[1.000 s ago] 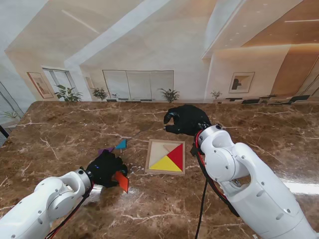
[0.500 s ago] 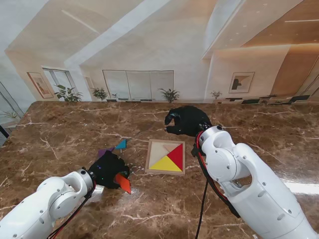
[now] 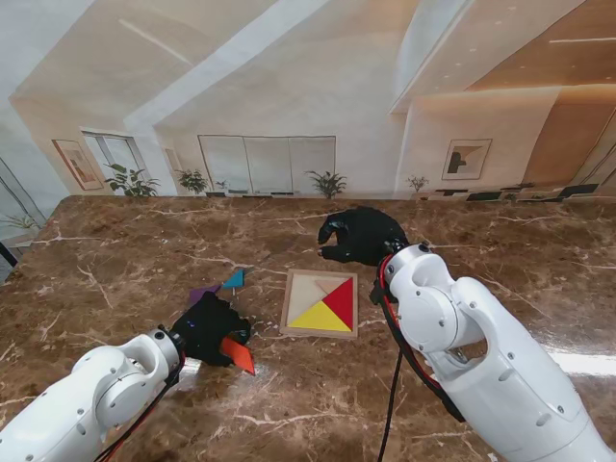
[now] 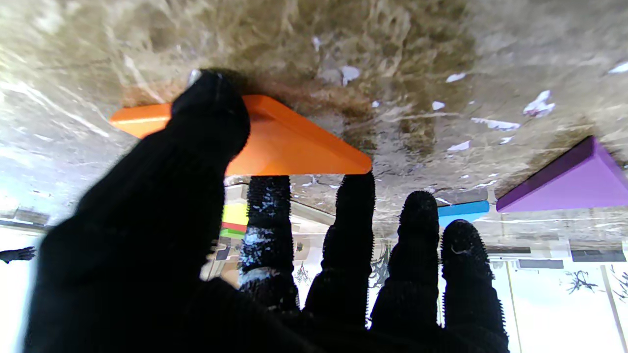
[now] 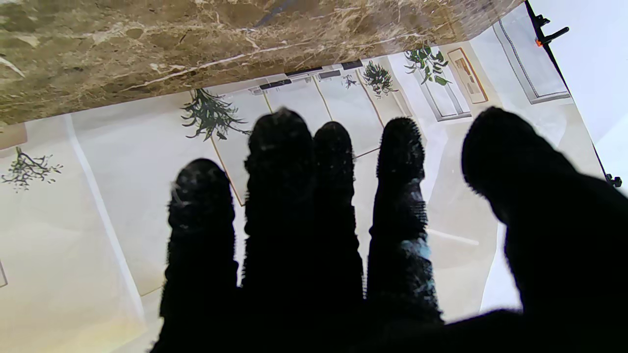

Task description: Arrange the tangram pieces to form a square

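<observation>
Stand view: tray [image 3: 292, 300] with red triangle [image 3: 341, 299], yellow triangle [image 3: 319, 318]

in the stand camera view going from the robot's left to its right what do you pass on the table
Left robot hand → orange parallelogram → wooden tray with yellow triangle and red triangle → right robot hand.

A brown marble table [image 3: 115, 255] with pale veins fills the near part of the scene. Behind its far edge stands a printed backdrop of a room. On it, a framed picture [image 3: 75, 164] hangs at the far left, and another framed picture [image 3: 467, 159] at the far right. Potted plants [image 3: 327, 183] line the far edge, and white panels [image 3: 267, 164] sit in the middle.
</observation>
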{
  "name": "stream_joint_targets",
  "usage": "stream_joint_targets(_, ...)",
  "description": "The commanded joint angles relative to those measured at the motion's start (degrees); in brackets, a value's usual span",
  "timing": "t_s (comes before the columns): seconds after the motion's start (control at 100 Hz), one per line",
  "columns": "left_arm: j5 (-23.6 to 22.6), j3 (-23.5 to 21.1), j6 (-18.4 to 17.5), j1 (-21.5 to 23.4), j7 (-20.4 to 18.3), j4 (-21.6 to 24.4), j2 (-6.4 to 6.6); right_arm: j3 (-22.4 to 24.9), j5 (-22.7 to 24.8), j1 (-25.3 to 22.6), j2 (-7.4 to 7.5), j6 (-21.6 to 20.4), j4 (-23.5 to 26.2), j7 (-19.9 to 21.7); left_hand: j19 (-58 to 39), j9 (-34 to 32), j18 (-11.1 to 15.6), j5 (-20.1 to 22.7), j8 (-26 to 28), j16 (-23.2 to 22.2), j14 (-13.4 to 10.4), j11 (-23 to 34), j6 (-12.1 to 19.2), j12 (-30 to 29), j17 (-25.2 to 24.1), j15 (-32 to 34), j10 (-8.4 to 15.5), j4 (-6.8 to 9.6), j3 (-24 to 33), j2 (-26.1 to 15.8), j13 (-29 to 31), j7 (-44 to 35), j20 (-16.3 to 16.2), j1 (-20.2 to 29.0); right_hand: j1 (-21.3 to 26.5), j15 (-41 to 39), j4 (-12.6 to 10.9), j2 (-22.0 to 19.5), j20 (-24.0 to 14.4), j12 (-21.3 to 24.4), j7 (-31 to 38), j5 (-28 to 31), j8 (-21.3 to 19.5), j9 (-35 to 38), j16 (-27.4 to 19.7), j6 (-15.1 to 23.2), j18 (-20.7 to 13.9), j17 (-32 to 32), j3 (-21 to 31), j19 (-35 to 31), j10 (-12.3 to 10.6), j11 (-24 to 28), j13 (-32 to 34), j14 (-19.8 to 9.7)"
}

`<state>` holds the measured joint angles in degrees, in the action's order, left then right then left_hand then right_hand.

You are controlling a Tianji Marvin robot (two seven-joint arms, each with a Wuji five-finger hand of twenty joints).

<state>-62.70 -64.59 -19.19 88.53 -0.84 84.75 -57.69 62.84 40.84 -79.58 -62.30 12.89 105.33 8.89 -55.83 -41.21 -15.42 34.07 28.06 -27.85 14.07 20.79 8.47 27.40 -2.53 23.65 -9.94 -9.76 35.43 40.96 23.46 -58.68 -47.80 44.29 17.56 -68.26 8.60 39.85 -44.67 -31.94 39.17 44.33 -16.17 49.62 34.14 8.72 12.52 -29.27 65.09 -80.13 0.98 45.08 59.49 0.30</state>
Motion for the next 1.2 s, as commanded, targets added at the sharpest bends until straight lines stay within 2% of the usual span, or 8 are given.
stream_joint_targets(0.0, 0.2, 0.6, 0.0, 1.0, -0.8, -1.7, -0.14, -0.1, -0.4, -0.3, 0.07, 0.4, -0.2, 1.1, 0.8, -6.0, -2.2, 4.4, 4.2, 2.2, -0.2, 1.2, 5.7, 0.1, 0.5, -2.2, 1.7, 1.01, 3.1, -0.4, 2.5, -9.1, 1.4, 5.6, -1.6, -0.4, -0.9, 0.0, 0.2, 0.4, 0.1, 0.5, -0.6, 0.4, -0.3, -0.3, 0.5, -0.1, 0.2, -1.1, 0.2, -0.2, 1.1, 0.1)
stream_joint_targets(0.27, 2.2, 0.5, -1.0, 0.9, -0.4, -2.5, -0.38, -0.2, -0.8, -0.2, 0.2, 0.7, -0.2, 1.9, 2.4, -13.5, -4.0, 5.1, 3.9, 5.9, -1.0, 2.6, 5.0, -0.7, 3.4, -5.5, 2.4, 0.84, 4.2, 0.7, 8.2, -9.1, 4.2, 6.0, -1.7, -0.4, -1.0, -0.3, 0.2, 0.4, 0.1, 0.3, -0.5, 0.3, -0.3, -0.4, 0.5, -0.1, 0.1, -1.1, 0.3, -0.2, 1.2, 0.0)
stream_joint_targets(0.45, 4.1, 0.2, -1.7, 0.9, -1.2, -2.6, -0.52, -0.2, -0.9, -0.1, 0.23, 0.9, -0.2, 2.1, 1.8, -16.5, -4.8, 5.4, 3.5, 6.9, -0.8, 4.0, 4.4, 8.4, 5.1, -4.5, 2.4, 0.79, 4.9, 1.0, 10.1, -9.1, 5.9, 6.4, -1.7, -0.4, -1.1, -0.6, 0.2, 0.5, 0.2, 0.2, -0.5, 0.4, -0.3, -0.4, 0.4, -0.3, 0.1, -1.2, 0.3, -0.1, 1.3, -0.1)
stream_joint_targets(0.73, 6.8, -0.4, -2.6, 0.9, -4.4, -2.6, -0.46, -0.2, -1.1, -0.2, 0.24, 1.3, -0.3, 2.3, 1.6, -18.0, -6.1, 5.1, 4.1, 5.2, 1.1, 5.6, 3.9, 17.6, 5.2, -2.5, 1.9, 1.04, 5.5, 0.8, 11.7, -9.0, 6.2, 7.0, -1.7, -0.4, -1.1, -0.8, 0.3, 0.5, 0.3, 0.2, -0.5, 0.4, -0.3, -0.6, 0.5, -0.4, 0.1, -1.3, 0.3, -0.1, 1.4, 0.0)
stream_joint_targets(0.93, 8.1, -0.6, -2.8, 1.0, -5.9, -2.3, -0.41, -0.2, -1.3, -0.2, 0.25, 1.3, -0.6, 2.3, 1.1, -18.4, -6.3, 4.8, 4.8, 3.5, 1.1, 6.7, 3.2, 22.8, 5.6, -0.7, 1.7, 1.2, 6.5, 0.8, 12.6, -9.3, 5.9, 7.6, -1.6, -0.4, -1.1, -1.0, 0.4, 0.6, 0.4, 0.3, -0.5, 0.4, -0.4, -0.7, 0.5, -0.4, 0.2, -1.3, 0.3, -0.1, 1.5, -0.1)
stream_joint_targets(1.07, 8.6, -0.8, -3.1, 1.1, -6.4, -2.2, -0.4, -0.1, -1.3, -0.3, 0.24, 1.3, -0.7, 2.2, 0.9, -19.4, -6.5, 4.8, 5.2, 3.0, 1.1, 7.3, 2.8, 24.4, 6.0, 0.0, 1.8, 1.26, 7.0, 1.1, 13.5, -9.7, 5.8, 7.9, -1.7, -0.4, -1.2, -1.3, 0.4, 0.6, 0.4, 0.4, -0.5, 0.4, -0.4, -0.8, 0.5, -0.4, 0.2, -1.3, 0.4, -0.1, 1.5, 0.0)
stream_joint_targets(1.19, 8.7, -0.8, -3.2, 1.1, -6.4, -2.1, -0.4, 0.0, -1.3, -0.3, 0.23, 1.4, -0.7, 2.2, -1.4, -21.2, -6.3, 5.0, 5.5, 0.0, 0.6, 6.7, 3.3, 27.9, 7.3, 4.5, 2.4, 1.25, 6.4, 1.2, 15.7, -9.8, 4.7, 8.4, -1.7, -0.4, -1.2, -1.4, 0.4, 0.6, 0.5, 0.4, -0.5, 0.4, -0.4, -0.8, 0.4, -0.5, 0.2, -1.4, 0.4, -0.1, 1.5, -0.1)
